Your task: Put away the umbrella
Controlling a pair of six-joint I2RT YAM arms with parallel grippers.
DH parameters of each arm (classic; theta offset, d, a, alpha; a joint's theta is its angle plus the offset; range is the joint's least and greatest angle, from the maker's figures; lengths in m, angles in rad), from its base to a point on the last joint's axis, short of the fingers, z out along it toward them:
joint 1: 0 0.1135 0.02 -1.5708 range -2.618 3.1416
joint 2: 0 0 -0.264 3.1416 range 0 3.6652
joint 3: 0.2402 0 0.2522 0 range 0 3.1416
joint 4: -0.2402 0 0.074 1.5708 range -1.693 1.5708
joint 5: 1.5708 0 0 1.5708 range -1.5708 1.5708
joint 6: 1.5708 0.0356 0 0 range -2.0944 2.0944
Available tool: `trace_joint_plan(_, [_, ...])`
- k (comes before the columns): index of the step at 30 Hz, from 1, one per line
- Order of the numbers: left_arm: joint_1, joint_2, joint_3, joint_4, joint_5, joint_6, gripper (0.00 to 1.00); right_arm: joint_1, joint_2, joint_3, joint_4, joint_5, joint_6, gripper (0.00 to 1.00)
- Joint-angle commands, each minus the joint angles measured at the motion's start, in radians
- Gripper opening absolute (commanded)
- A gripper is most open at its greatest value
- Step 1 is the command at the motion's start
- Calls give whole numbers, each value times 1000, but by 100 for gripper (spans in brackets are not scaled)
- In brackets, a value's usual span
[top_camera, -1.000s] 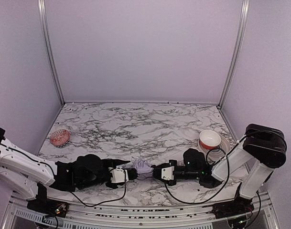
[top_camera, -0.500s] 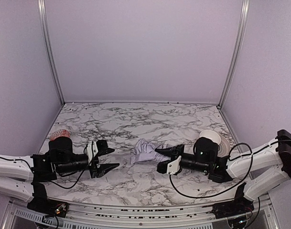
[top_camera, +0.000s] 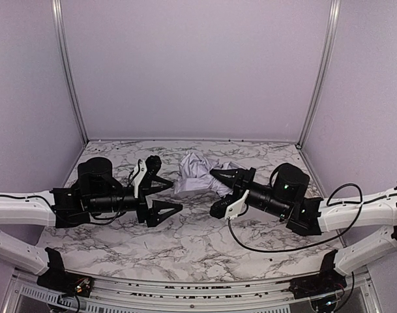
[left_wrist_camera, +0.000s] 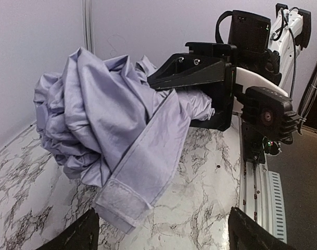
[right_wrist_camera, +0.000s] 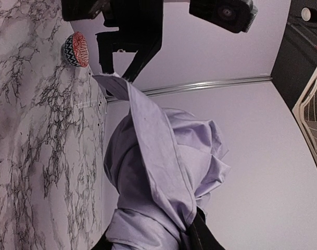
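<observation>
Two arms reach inward over the marble counter (top_camera: 185, 251), each stretched nearly level and facing the other across the middle. The left arm comes in from the left edge with its forearm raised off the surface. Its left pincer (top_camera: 173, 196) is spread wide, the two fingers pointing toward the right arm with nothing between them. In the left wrist view those fingers (left_wrist_camera: 70, 237) sit at the bottom corners, far apart.

The right arm comes in from the right edge, also lifted. Its right pincer (top_camera: 219, 190) is clamped on the umbrella (top_camera: 195, 171), gripping a fold of the bunched fabric on the side nearest its wrist.

One umbrella is in sight, a crumpled pale lavender bundle held up over the back middle of the counter, between the two pincers and just beyond the open one. One fabric strap (left_wrist_camera: 128, 194) hangs down from the bundle, its stitched end dangling above the marble. One patterned bowl (right_wrist_camera: 77, 49) shows in the right wrist view, on the counter beyond the left arm.
</observation>
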Motion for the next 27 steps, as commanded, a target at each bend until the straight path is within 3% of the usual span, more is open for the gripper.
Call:
trace_joint_plan(1, [57,-34,-8,11,87,-38,88,5,-52,45,22,-21,-47,0])
trace_joint_plan(8, [151,37,-11,152,293,-204,87,5,-51,48,27,-26,-57,0])
trace_joint_plan(14, [159,132,52,172,512,-296,56,5,-58,58,14,-14,-67,0])
trace_joint_plan(23, [161,128,78,165,518,-279,57,5,-48,56,5,-3,-69,0])
trace_joint_plan(25, [161,128,80,166,525,-274,45,5,-46,57,3,-5,-69,0])
trace_joint_plan(26, [161,128,81,166,525,-275,32,5,-46,58,0,-5,-69,0])
trace_joint_plan(27, [161,128,80,165,526,-274,11,5,-45,60,-2,-6,-70,0])
